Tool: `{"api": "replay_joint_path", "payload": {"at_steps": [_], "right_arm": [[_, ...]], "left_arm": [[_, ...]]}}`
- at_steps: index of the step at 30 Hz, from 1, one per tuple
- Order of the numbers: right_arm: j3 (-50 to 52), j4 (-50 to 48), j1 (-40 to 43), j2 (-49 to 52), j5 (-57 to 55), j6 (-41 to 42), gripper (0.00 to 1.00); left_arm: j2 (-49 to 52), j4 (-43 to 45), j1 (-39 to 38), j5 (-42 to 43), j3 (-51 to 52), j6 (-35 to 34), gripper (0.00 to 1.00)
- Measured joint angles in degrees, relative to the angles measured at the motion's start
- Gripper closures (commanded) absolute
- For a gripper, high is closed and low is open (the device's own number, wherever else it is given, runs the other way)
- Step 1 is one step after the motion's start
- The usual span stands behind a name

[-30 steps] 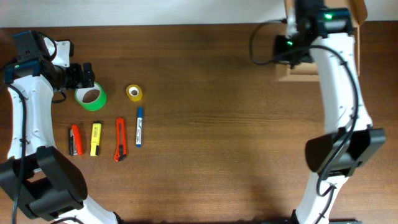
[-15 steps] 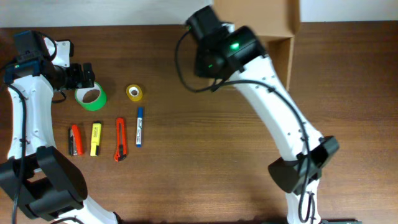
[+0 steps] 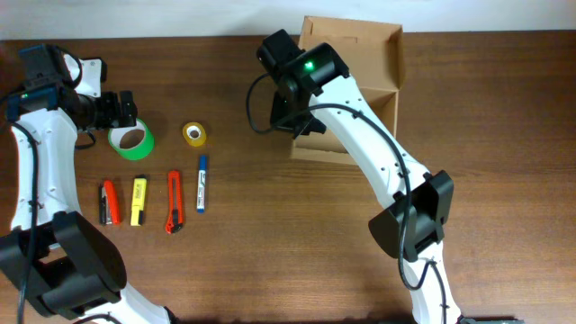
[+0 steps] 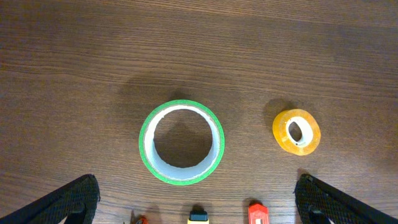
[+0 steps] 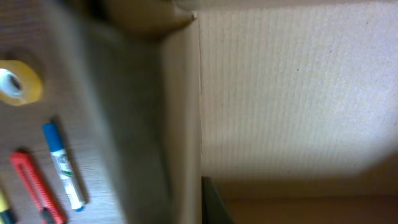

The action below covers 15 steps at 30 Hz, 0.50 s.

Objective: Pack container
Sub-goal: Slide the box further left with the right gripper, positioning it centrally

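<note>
Tan cardboard container (image 3: 371, 52), flap lid up, at far centre of table (image 3: 270, 261).
Right gripper (image 3: 292, 112) pinched shut on its left wall; fingers masked by the wrist overhead, blurred close-up. Interior: bare cardboard, partly under the arm. Left gripper (image 3: 123, 109) spread wide, holding nothing, over green tape roll (image 4: 181, 142), yellow tape roll (image 4: 296, 131) beside. Blue marker (image 5: 62, 165) only in right-wrist and overhead views.
</note>
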<state>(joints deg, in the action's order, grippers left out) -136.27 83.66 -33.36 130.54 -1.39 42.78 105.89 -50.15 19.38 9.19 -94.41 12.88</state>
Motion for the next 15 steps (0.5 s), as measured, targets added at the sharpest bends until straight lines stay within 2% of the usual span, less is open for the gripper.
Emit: {"api": "replay_joint_path", "payload": {"at_steps": [7,15], "right_arm": [[0.0,-2.3,0.0,3.5,4.5,-0.4,0.96],[0.0,-2.2,-1.9,10.0,6.3,-7.1,0.96]], "left_arm": [[0.0,0.0,0.0,0.0,0.0,0.0,0.00],[0.0,0.0,0.0,0.0,0.0,0.0,0.01]]}}
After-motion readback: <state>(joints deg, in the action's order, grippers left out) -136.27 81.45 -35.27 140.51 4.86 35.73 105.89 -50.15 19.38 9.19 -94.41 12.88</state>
